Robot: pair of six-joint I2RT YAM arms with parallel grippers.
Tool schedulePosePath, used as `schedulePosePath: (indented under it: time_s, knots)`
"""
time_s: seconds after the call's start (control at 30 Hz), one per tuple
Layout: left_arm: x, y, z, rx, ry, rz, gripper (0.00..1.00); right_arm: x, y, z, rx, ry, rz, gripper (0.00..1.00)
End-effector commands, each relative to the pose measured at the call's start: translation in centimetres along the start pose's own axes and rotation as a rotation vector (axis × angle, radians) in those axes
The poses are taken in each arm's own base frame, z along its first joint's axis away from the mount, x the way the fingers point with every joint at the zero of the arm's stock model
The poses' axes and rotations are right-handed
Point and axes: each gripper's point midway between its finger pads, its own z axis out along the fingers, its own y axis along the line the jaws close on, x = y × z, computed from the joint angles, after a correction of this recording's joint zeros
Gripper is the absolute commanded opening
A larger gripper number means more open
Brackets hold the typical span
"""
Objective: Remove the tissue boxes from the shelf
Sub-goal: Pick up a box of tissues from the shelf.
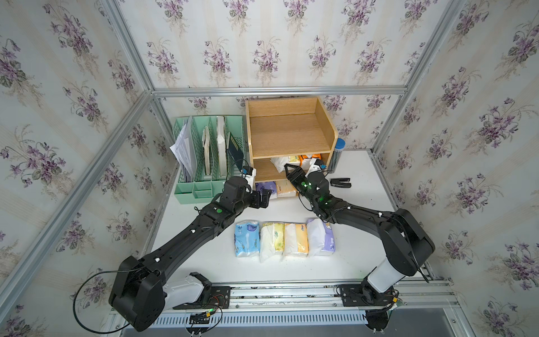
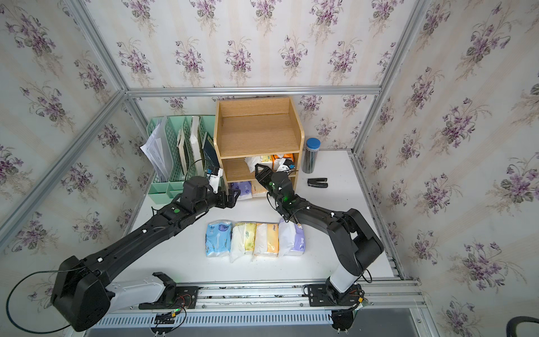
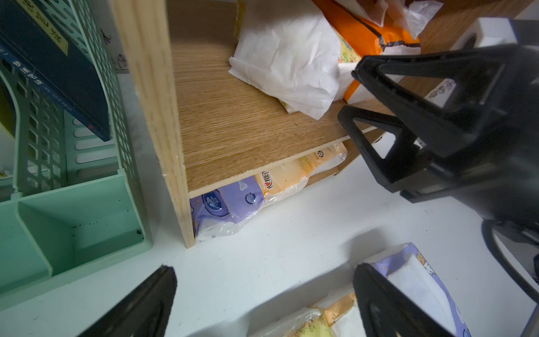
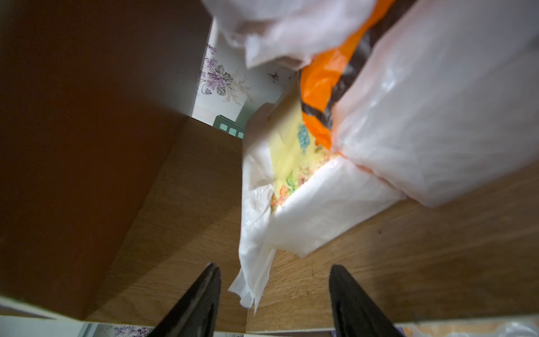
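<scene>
**Right end effector at the middle tier, four packs on the desk**

- The shelf [image 1: 288,134] stood at 12 o'clock on the desk [image 1: 291,270], against the back wall.
- Middle tier: a white-yellow pack [image 1: 280,162] had a bright orange pack [image 1: 306,159] touching it at its 3 o'clock. Both were bunched toward the 3 o'clock end of the tier.
- Bottom tier: a purple pack [image 1: 266,186] and a pale orange pack [image 1: 285,188] lay side by side, touching. Their front ends poked past the shelf opening.
- At 6 o'clock from the shelf, four packs lay flat in a tight row on the desk. From 9 to 3 o'clock they were the blue pack [image 1: 247,238], yellow pack [image 1: 272,240], peach pack [image 1: 297,239] and lilac pack [image 1: 322,237].
- The right end effector [image 4: 274,266] was at the front lip of the middle tier, aimed toward 11 o'clock. Its jaws were moderately apart with nothing clamped.
- In the right wrist view, a loose white flap of the white-yellow pack hung down between the fingers [image 4: 201,294]. I couldn't tell whether it touched them.
- The left end effector [image 3: 264,268] was spread wide and empty, high over the desk in front of the shelf. It pointed toward 3 o'clock and sat above the level of the purple pack without touching it.
- A mint file rack [image 1: 204,163] stood just beside the shelf at its 9 o'clock.
- A blue-lidded cylinder [image 1: 338,151] stood at the shelf's 3 o'clock.
- A black stapler [image 1: 340,183] lay on the desk at its 4 o'clock.
</scene>
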Motion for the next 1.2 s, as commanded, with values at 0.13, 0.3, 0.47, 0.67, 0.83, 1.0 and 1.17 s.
schedulePosePath:
  time_s: [0.13,0.3,0.47,0.67,0.83,1.0,1.17]
  knots:
    - [0.3,0.4,-1.1,-0.012,-0.014,0.015,0.99,-0.6,1.0,1.2,-0.01,-0.049,0.021,0.65]
    - [0.8,0.5,-1.5,-0.008,-0.011,0.014,0.99,-1.0,0.3,1.9,0.054,-0.067,0.004,0.67]
    - [1.3,0.4,-1.7,0.003,-0.002,0.01,0.99,-0.7,-0.3,3.1,0.092,-0.061,-0.014,0.68]
    - [1.9,0.6,-2.2,0.002,-0.001,0.006,0.99,-0.2,-1.5,4.0,0.134,-0.054,-0.024,0.53]
    - [2.4,1.0,-2.6,-0.009,-0.003,0.001,0.99,0.2,-1.6,4.3,0.151,-0.024,-0.057,0.19]
    - [2.3,0.9,-2.8,-0.006,-0.004,0.001,0.99,1.1,-1.0,4.0,0.143,0.022,-0.073,0.11]
    - [1.9,0.8,-2.9,-0.004,-0.01,0.0,0.99,2.7,0.4,3.3,0.111,0.071,-0.087,0.07]
